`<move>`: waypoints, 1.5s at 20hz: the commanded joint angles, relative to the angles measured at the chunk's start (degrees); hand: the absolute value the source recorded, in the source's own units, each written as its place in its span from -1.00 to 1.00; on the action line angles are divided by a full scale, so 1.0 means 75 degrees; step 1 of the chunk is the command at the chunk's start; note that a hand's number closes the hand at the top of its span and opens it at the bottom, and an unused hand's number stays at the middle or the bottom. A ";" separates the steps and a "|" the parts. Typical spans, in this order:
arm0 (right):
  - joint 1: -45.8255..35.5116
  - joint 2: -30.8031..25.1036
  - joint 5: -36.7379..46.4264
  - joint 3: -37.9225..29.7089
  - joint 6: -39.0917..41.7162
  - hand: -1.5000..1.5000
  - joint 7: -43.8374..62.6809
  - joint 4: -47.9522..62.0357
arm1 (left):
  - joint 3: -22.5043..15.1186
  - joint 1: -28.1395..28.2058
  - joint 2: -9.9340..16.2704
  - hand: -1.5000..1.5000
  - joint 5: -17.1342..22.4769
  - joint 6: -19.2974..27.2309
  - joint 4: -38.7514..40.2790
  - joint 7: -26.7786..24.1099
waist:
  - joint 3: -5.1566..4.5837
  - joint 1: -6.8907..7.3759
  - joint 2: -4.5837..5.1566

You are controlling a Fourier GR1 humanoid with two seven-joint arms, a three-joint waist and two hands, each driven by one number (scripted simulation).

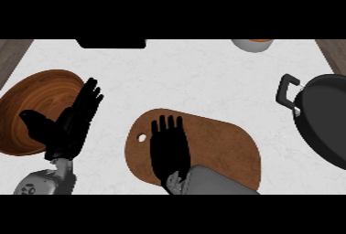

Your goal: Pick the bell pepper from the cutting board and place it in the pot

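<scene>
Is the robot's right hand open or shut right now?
Open. The right hand lies flat over the cutting board, fingers straight and spread, pointing away from the robot. No bell pepper shows in it or on the board.

two grey forearms end in a black left hand (71, 119) and a black right hand (169, 151).

Head view, looking steeply down

The counter (202, 68) is seen from above the robot, facing forward; both forearms are admitted from the lower edge, close beneath the camera.
</scene>
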 commanded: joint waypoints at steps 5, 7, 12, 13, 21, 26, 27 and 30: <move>-0.0297 0.0106 -0.0099 0.0109 0.0071 -1.00 0.0714 0.0829 | 0.0101 -0.0339 -0.0300 0.00 -0.0161 -0.0070 0.0698 -0.0314 | -0.0001 -0.0036 0.0015; 0.0000 0.0106 0.0165 -0.0141 0.0128 -1.00 0.0382 0.0806 | 0.0299 -0.0124 -0.0060 0.00 -0.0027 -0.0214 0.0193 0.0076 | 0.0003 -0.0049 -0.0003; 0.0214 0.0108 0.0344 0.0182 -0.0886 1.00 -0.1061 0.0922 | -0.0019 -0.0294 -0.0443 0.00 -0.0507 0.0072 0.0156 0.0248 | 0.0005 -0.0045 0.0005; 0.0376 0.0108 0.0603 0.0154 -0.0648 1.00 -0.1026 0.0786 | 0.0226 0.0112 -0.0140 0.00 -0.0264 -0.0232 -0.0431 0.0453 | 0.0004 -0.0037 -0.0005; -0.0384 0.0110 0.0201 0.0203 -0.0832 1.00 -0.0858 0.0874 | 0.0307 -0.0240 -0.0355 0.00 -0.0517 -0.0284 -0.0208 0.0589 | 0.0004 -0.0013 0.0001; 0.1203 -0.1524 0.0395 -0.1639 -0.1966 1.00 0.0180 -0.0107 | 0.0627 0.0381 -0.0295 0.00 -0.0454 -0.0111 -0.0119 0.0115 | 0.0029 -0.0807 -0.0142; 0.1394 -0.1848 0.0357 -0.2193 -0.2213 1.00 0.0379 -0.0071 | 0.0754 0.0347 -0.0358 0.00 -0.0457 0.0071 -0.0065 0.0151 | 0.0042 -0.1186 -0.0177; 0.2037 -0.2819 0.0071 -0.3814 -0.2914 1.00 0.0586 0.0129 | 0.0965 0.0629 -0.0314 0.00 -0.0526 0.0267 -0.0118 0.0058 | 0.0058 -0.1709 -0.0220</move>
